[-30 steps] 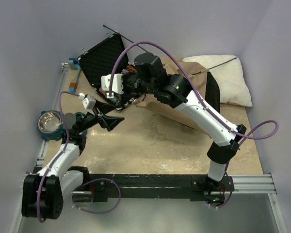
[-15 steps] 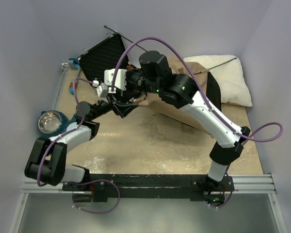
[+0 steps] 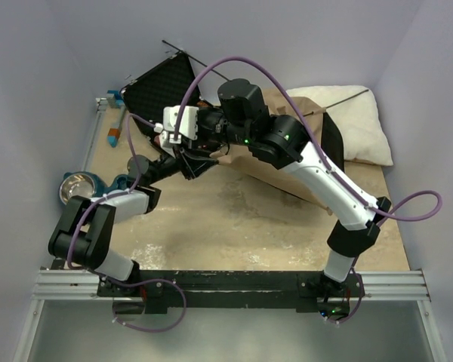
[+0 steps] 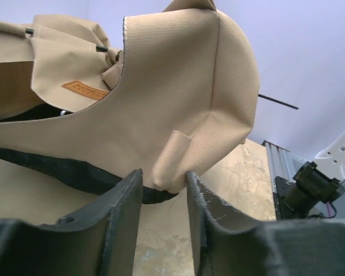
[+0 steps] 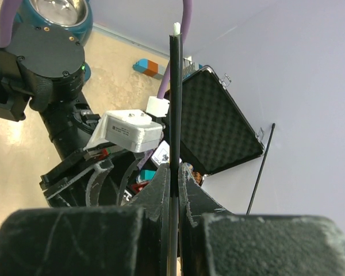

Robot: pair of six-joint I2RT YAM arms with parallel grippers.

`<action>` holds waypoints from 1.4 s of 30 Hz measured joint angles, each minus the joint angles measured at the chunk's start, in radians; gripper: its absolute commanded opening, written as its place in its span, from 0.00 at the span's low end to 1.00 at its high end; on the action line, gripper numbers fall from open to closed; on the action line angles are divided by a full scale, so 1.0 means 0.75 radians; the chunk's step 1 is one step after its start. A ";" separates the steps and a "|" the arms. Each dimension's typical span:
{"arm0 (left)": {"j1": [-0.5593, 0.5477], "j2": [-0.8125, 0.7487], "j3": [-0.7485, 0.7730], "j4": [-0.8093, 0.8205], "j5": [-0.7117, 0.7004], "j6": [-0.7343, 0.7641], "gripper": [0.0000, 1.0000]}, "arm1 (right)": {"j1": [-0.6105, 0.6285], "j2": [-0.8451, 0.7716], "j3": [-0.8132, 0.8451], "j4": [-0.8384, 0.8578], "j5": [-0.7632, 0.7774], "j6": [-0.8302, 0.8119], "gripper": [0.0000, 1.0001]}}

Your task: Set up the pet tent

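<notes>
Left wrist view: the left gripper (image 4: pixel 163 175) has its jaws parted either side of a low corner of the tan tent (image 4: pixel 184 86), a gap showing beside the cloth. The right gripper (image 5: pixel 173 172) pinches a thin dark pole (image 5: pixel 175 98). The tent lies at the far middle of the table (image 3: pixel 234 219), between a black case (image 3: pixel 162 87) on its left and a white pillow (image 3: pixel 362 124).
</notes>
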 measured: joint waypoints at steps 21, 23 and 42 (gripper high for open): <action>0.370 -0.763 -0.013 -0.636 0.275 0.190 0.00 | -0.065 -0.247 -0.690 0.218 0.196 -0.091 0.00; 0.419 -0.802 -0.013 -0.721 0.289 0.218 0.00 | -0.068 -0.245 -0.692 0.221 0.193 -0.090 0.00; 0.571 -0.819 0.056 -0.904 0.438 0.289 0.00 | -0.100 -0.253 -0.820 0.238 0.084 -0.118 0.00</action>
